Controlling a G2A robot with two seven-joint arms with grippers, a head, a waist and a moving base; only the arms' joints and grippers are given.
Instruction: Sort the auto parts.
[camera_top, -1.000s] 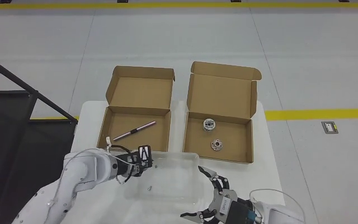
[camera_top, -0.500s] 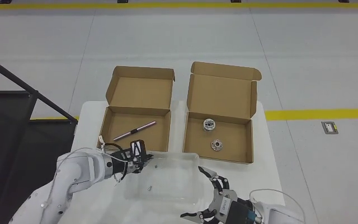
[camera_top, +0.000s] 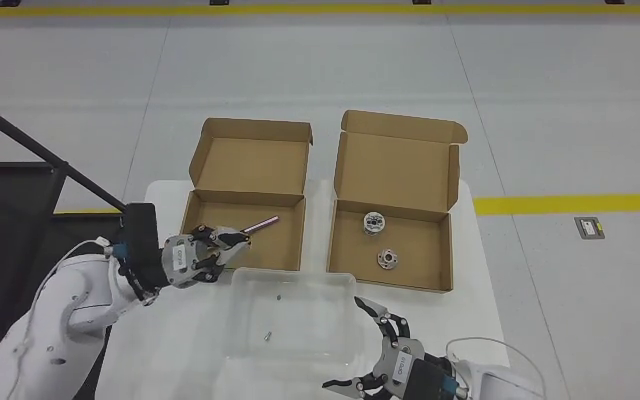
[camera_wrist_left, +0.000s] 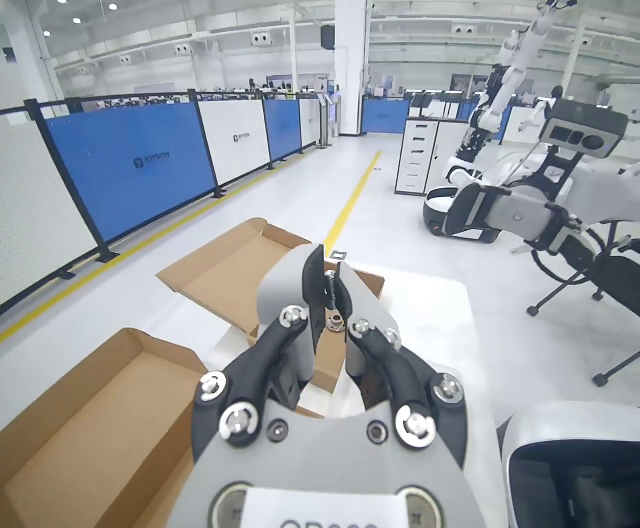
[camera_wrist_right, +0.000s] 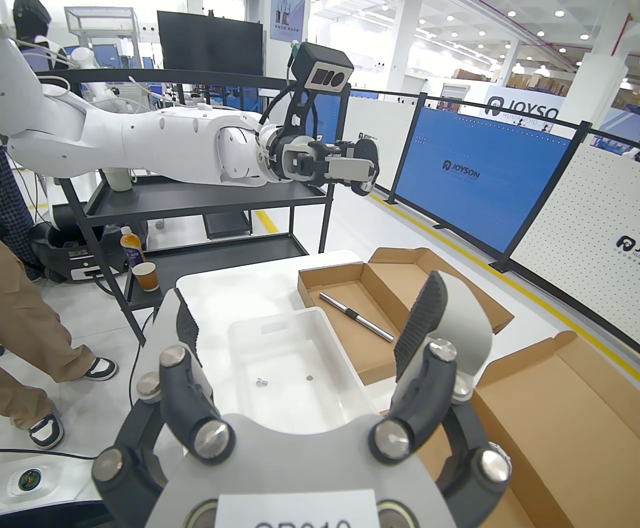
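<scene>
My left gripper (camera_top: 238, 238) hovers over the front edge of the left cardboard box (camera_top: 245, 160), shut on a small threaded screw (camera_wrist_left: 328, 289) pinched between its fingertips. That box holds a metal rod (camera_top: 256, 225). The right cardboard box (camera_top: 398, 170) holds two round flanged parts (camera_top: 373, 220) (camera_top: 387, 260). The clear plastic tray (camera_top: 292, 274) holds one small screw (camera_top: 268, 336) and a tiny piece (camera_top: 276, 295). My right gripper (camera_top: 350, 343) stands open at the tray's near right corner, with nothing between its fingers (camera_wrist_right: 430, 320).
The white table (camera_top: 160, 200) carries both boxes and the tray. A dark frame (camera_top: 40, 150) stands off its left side. In the right wrist view a black cart (camera_wrist_right: 200, 200) and a person's legs (camera_wrist_right: 30, 320) are beyond the table's edge.
My left gripper rose from the tray's left corner and swung back over the left box, turning level, with the screw still in it. The right gripper stayed put.
</scene>
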